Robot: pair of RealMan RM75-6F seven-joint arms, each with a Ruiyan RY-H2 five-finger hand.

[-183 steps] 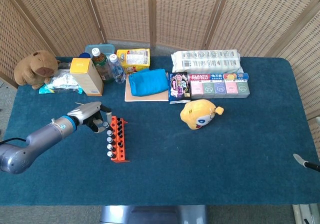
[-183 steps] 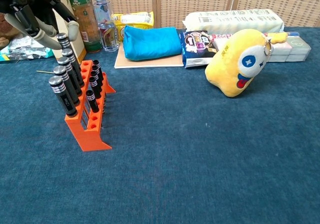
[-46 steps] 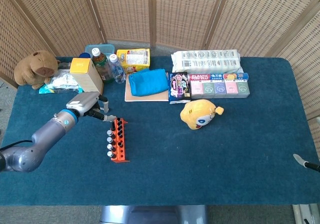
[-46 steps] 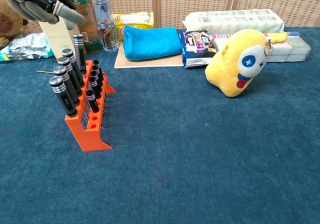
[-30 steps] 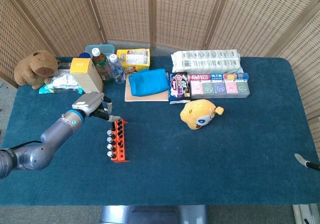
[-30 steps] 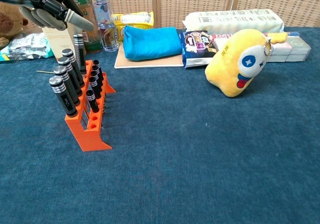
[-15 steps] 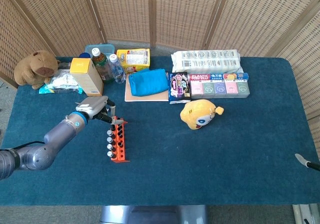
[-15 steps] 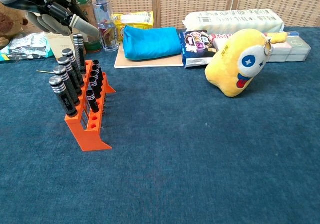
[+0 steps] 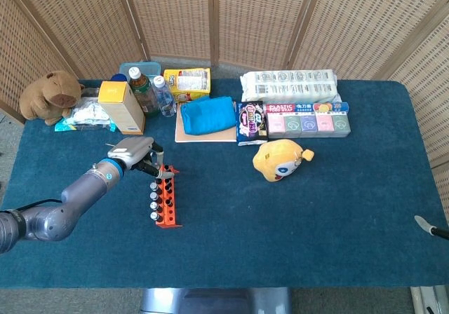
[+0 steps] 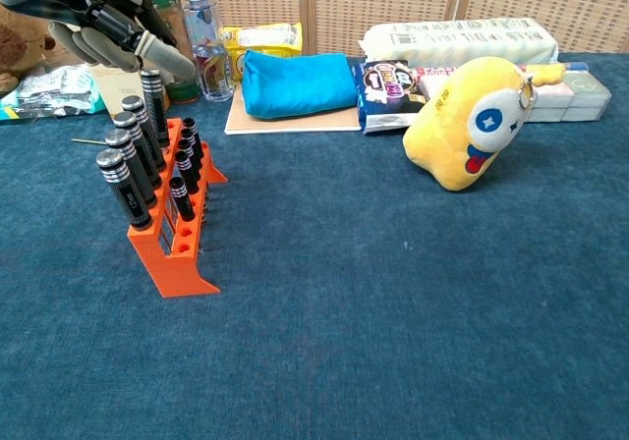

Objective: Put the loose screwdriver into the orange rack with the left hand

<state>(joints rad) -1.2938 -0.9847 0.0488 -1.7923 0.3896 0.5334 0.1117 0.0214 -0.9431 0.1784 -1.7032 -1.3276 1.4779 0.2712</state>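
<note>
The left hand's fingers (image 10: 162, 59) reach over the top of the screwdriver (image 10: 153, 94), which stands upright at the far end of the orange rack (image 10: 177, 253); whether they grip it I cannot tell. Behind the left hand (image 10: 108, 23) stand a tan carton (image 9: 121, 106) and two bottles (image 10: 203, 40), labels unreadable. Beyond the yellow plush (image 10: 470, 121), a packet (image 9: 290, 107) reads "PLASTIC"; only the right hand's tip (image 9: 429, 227) shows at the table's edge.

Matt orange plastic rack (image 10: 175, 253) holding knurled, glossy black screwdriver handles (image 10: 126, 188) is sitting on napped blue cloth table cover (image 10: 393, 302); behind, a woven cane screen (image 9: 259, 19) is standing.
</note>
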